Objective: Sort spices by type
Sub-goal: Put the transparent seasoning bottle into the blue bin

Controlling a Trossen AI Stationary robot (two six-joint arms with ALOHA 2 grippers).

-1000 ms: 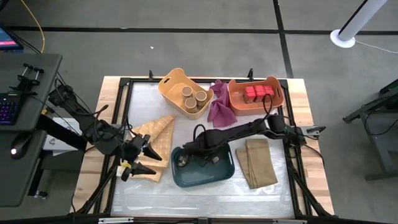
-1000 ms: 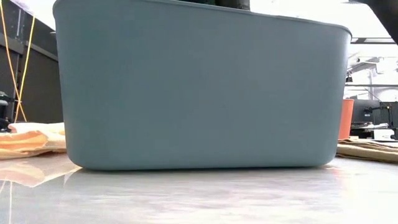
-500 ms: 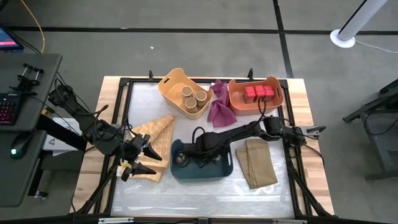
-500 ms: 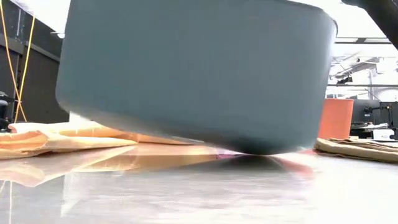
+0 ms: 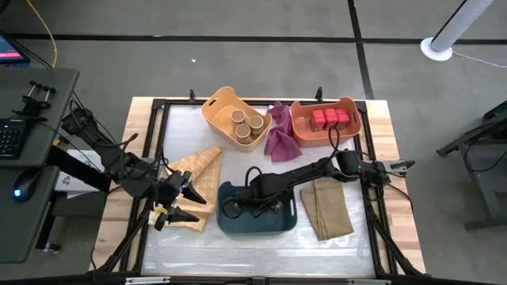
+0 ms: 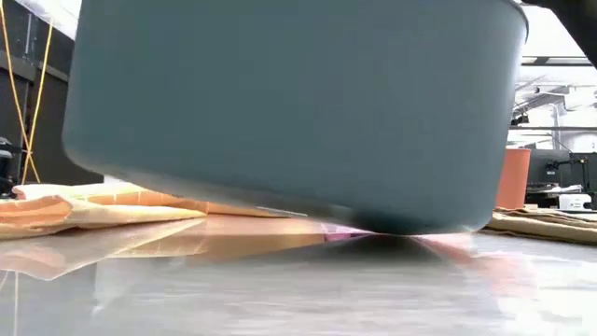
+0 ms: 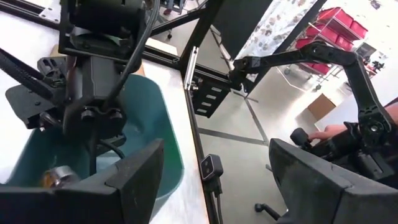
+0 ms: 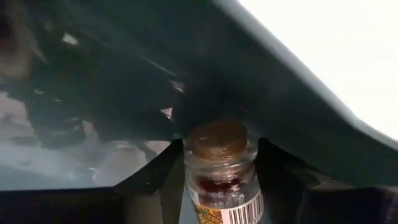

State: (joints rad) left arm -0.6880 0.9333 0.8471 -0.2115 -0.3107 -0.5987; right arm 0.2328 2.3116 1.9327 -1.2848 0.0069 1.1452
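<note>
A teal bin (image 5: 273, 224) stands tipped near the table's middle; in the low view it rests on one lower edge (image 6: 396, 227), its other side raised. My right gripper (image 5: 271, 199) reaches into it and is shut on a tiny glass jar with a brown top (image 8: 217, 163). My left gripper (image 5: 198, 207) waits open and empty to the bin's left. Tan cylinders (image 5: 247, 124) stand in a yellow bin. Red tins (image 5: 329, 118) stand in an orange bin. My right gripper pinches the small jar's glass body (image 8: 219, 180) between its two fingers, just below the brown top. The jar points along the fingers, its top toward the bin's dark inner wall (image 8: 205, 99). Whether the gripper also touches the bin is hidden.
A magenta cloth (image 5: 279, 139) lies between the yellow bin (image 5: 218, 107) and the orange bin (image 5: 350, 131). One folded tan cloth (image 5: 329, 207) lies right of the teal bin, another (image 5: 200, 170) left of it. A black frame (image 5: 158, 150) rims the table.
My right gripper has gone toward the table's near edge inside the teal bin. The bin has tipped: it stood flat, and now one side is raised off the table while the other lower edge stays down.
</note>
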